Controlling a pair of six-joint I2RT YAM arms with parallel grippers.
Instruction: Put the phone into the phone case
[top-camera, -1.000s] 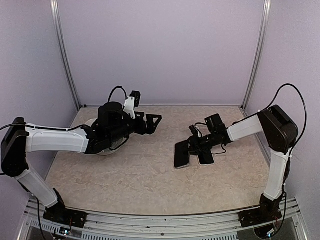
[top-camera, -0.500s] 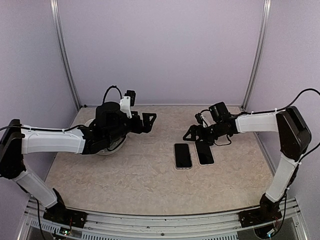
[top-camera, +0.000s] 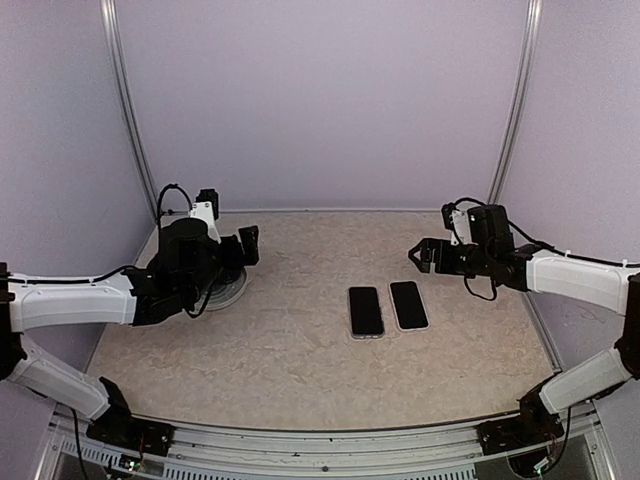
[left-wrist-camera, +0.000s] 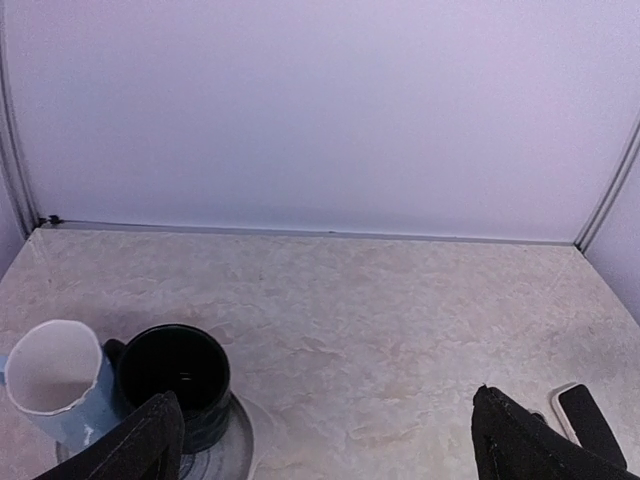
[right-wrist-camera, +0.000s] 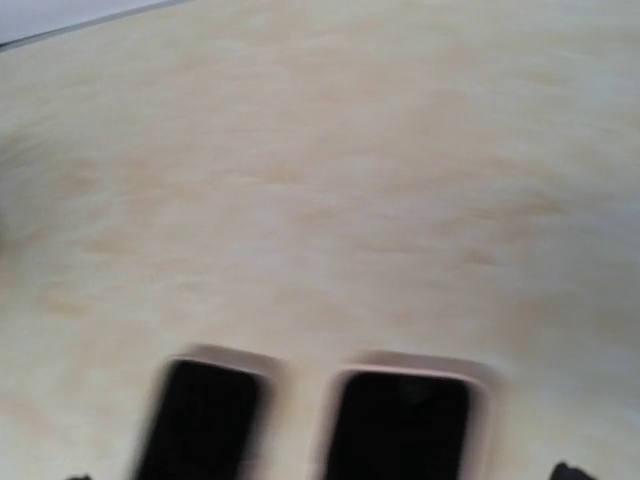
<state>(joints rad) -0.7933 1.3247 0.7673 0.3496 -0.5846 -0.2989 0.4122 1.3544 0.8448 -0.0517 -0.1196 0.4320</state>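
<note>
Worktop (top-camera: 300, 350) of pale marbled stone fills the overhead view, with both arm bases at its near edge. Just past the middle we find two flat black rectangular slabs lying face up, close together and parallel: the left slab (top-camera: 366, 311) and the right slab (top-camera: 408, 305). In the blurred right wrist view each shows a thin pale pink rim. We cannot tell which is the phone and which the case, nor whether one slab is already a phone seated in its case.

Farther back, the right tool (top-camera: 425, 255) hangs above the worktop just beyond the slabs, holding nothing, its finger tips wide apart at the bottom corners of its own view. The left tool (top-camera: 248, 245) hovers well to the left, spread wide and empty, over a black mug (left-wrist-camera: 180, 380) and a pale blue cup (left-wrist-camera: 50, 385) on a round white saucer (top-camera: 228, 292).

We judge this fits either a phone and case waiting to be joined, or a cased phone set down beside another; the pictures do not settle the next move.
</note>
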